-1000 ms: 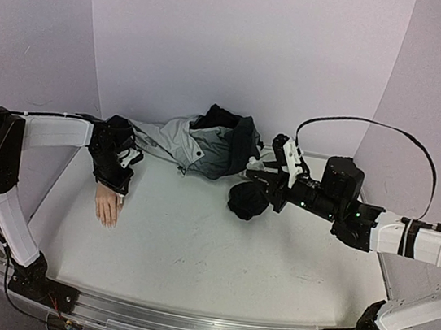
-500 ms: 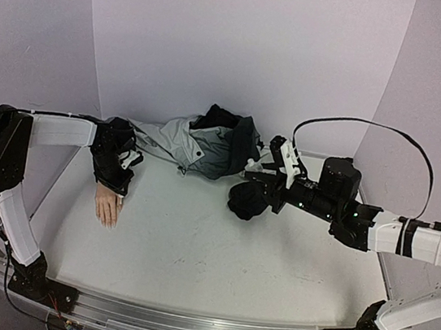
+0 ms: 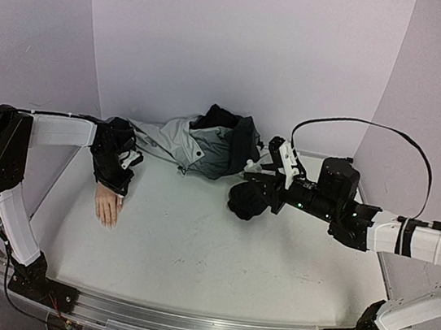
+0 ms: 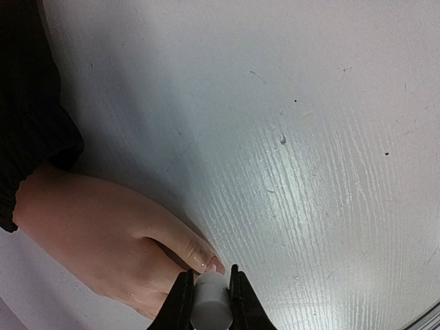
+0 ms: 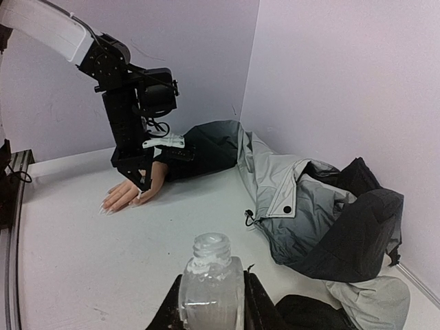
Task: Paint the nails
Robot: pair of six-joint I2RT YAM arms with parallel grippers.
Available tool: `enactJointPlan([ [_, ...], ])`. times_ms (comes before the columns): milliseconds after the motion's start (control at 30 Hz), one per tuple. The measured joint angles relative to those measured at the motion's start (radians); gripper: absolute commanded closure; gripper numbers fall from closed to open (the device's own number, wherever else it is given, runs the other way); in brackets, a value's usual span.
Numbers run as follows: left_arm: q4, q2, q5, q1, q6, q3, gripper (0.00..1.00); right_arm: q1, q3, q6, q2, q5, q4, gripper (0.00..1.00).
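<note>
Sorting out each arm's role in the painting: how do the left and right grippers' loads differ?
Left gripper pinches a small white cylinder; right gripper clamps a clear glass bottle, uncapped. Left hangs by the mannequin hand; right sits apart, near the jacket. Both are shut.

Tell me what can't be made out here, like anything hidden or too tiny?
- Nails: top view, too small; left wrist view, only one shows clearly, the rest behind the gripper or out of frame.
- White cylinder in the left gripper: cut off by the bottom edge; any brush unseen.
- Glass bottle in the right gripper: base cut off by the bottom edge; contents unclear.
</note>
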Motion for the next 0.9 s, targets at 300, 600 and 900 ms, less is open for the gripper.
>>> enactJointPlan([
  [300, 0.000, 0.000, 0.000, 0.000, 0.000, 0.000, 1.00, 0.000, 0.000, 0.000, 0.000, -0.001, 0.000, 1.00],
  [600, 0.000, 0.000, 0.000, 0.000, 0.000, 0.000, 1.00, 0.000, 0.000, 0.000, 0.000, -0.007, 0.000, 1.00],
  [900, -0.002, 0.000, 0.000, 0.000, 0.000, -0.022, 1.00, 0.000, 0.000, 0.000, 0.000, -0.011, 0.000, 1.00],
])
